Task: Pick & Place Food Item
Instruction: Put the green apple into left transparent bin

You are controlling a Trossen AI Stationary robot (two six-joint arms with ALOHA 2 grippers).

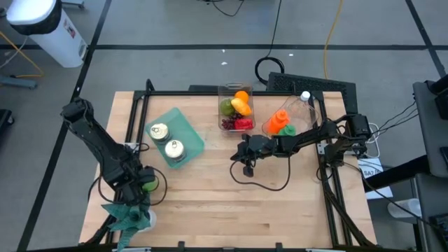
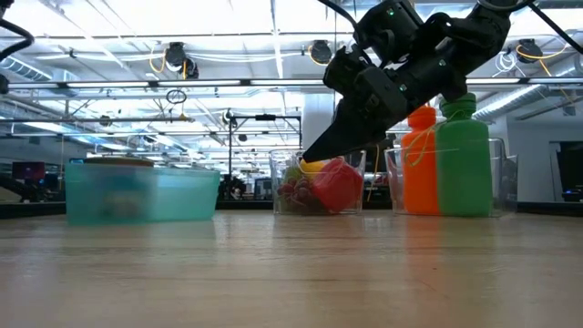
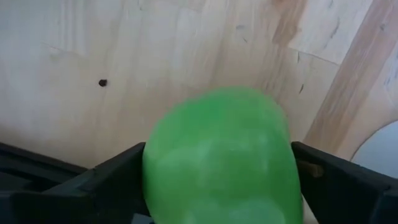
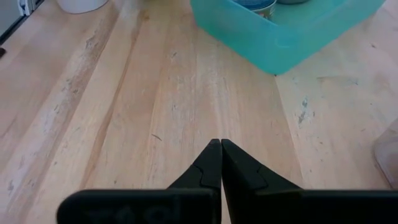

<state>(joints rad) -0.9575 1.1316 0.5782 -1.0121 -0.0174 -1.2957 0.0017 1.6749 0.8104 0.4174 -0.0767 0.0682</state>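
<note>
At the near left corner of the wooden tabletop (image 1: 231, 203), the left hand (image 1: 145, 183) has its fingers spread wide around a round green fruit (image 3: 221, 158). The fruit sits between the two fingers (image 3: 115, 180), and it looks held. Just beside this hand lies a crumpled green cloth (image 1: 129, 218). Farther back on the left is a teal tray (image 1: 190, 133) with two small tins (image 1: 160, 131) in it. In the middle, the right hand (image 1: 248, 168) hangs above bare wood with its fingers pressed together, holding nothing. At the far side stands a clear box (image 1: 235, 106) full of toy fruit. Next to it, orange and green bottles (image 2: 446, 159) stand in another clear box (image 1: 294, 115).
</note>
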